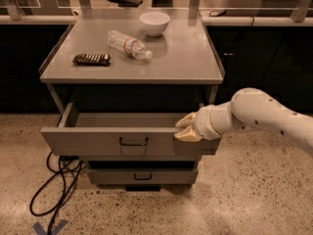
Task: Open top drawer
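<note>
The top drawer [98, 141] is a wide grey metal drawer with a small dark loop handle [133, 142] at its centre. It stands pulled out from the cabinet, and its inside looks empty. My gripper [186, 129] is at the right end of the drawer's front panel. One finger is behind the panel's top edge and one is in front of it, so it is closed on the panel. My white arm [264, 114] comes in from the right.
A shorter grey drawer [142, 176] sits shut below. On the cabinet top [186, 58] lie a plastic bottle [129, 45], a white bowl [154, 23] and a dark flat packet [91, 58]. A black cable [54, 190] loops on the floor at left, near blue tape [49, 226].
</note>
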Motion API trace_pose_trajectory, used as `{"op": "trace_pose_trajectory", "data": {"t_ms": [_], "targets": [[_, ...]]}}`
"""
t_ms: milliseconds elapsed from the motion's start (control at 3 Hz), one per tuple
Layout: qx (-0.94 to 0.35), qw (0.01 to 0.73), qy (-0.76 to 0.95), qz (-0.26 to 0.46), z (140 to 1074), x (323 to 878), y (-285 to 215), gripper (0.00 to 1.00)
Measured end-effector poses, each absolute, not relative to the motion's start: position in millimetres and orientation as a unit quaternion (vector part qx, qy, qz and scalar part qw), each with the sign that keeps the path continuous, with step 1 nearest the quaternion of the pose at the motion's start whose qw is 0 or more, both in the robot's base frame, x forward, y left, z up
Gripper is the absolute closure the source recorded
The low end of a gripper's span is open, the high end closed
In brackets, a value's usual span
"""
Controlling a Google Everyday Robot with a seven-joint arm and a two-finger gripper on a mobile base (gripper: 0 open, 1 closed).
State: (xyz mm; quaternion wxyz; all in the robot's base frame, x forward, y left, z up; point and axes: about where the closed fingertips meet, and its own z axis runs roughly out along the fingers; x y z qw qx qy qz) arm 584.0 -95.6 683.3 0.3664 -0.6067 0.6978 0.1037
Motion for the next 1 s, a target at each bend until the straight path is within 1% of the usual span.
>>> {"op": "trace_pose_trajectory", "data": {"t_ms": [333,667,1000], "targets": [[-0.605,0.368,0.699,0.099,679,565,-104,1.0],[-0.605,0.368,0.699,0.099,682,564,-102,1.0],[-0.605,0.368,0.7,0.097,679,550,-106,1.0]]}}
